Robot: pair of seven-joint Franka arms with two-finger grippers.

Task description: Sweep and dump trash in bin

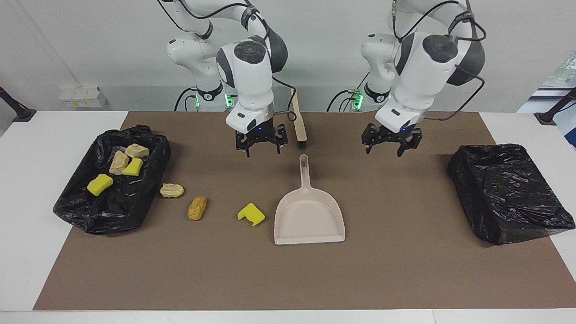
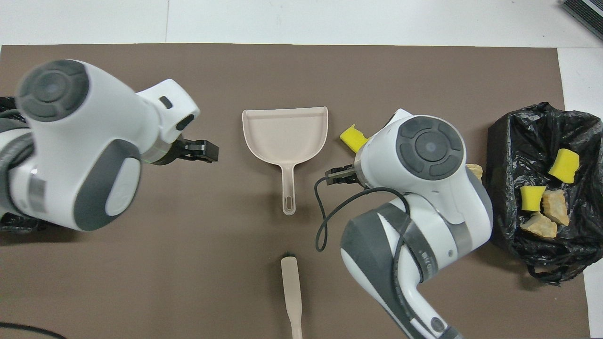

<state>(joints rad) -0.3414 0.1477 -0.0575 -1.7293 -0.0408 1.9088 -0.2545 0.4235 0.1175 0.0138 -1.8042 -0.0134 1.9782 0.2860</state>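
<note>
Both hands hang empty with fingers spread: the right hand (image 1: pixel 256 144) over the brown mat beside the dustpan's handle, toward the right arm's end of the counter, the left hand (image 1: pixel 391 143) over the mat between the dustpan and the closed black bag.

Seven pieces of trash are split between bin and mat. Four already lie in the open black-bag-lined bin (image 1: pixel 81 211) at the right arm's end: a yellow sponge chunk (image 1: pixel 100 184), a second yellow sponge wedge (image 1: pixel 133 167) and two tan crusty lumps (image 1: pixel 119 162) (image 1: pixel 137 150) touching it. Three remain on the mat: a pale crusty lump (image 1: pixel 172 190) just beside the bin, an orange-brown bread-like lump (image 1: pixel 197 207) near it, and a notched yellow sponge piece (image 1: pixel 251 214) just beside the beige plastic dustpan (image 1: pixel 309 216).

That dustpan lies flat mid-mat, handle toward the robots, held by neither hand. A beige brush (image 2: pixel 292 294) lies nearer the robots than the dustpan's handle. The lumpy closed black bag (image 1: pixel 506 193) sits at the left arm's end.

By my reckoning, the job is a little over half done: three pieces still need sweeping and dumping.
</note>
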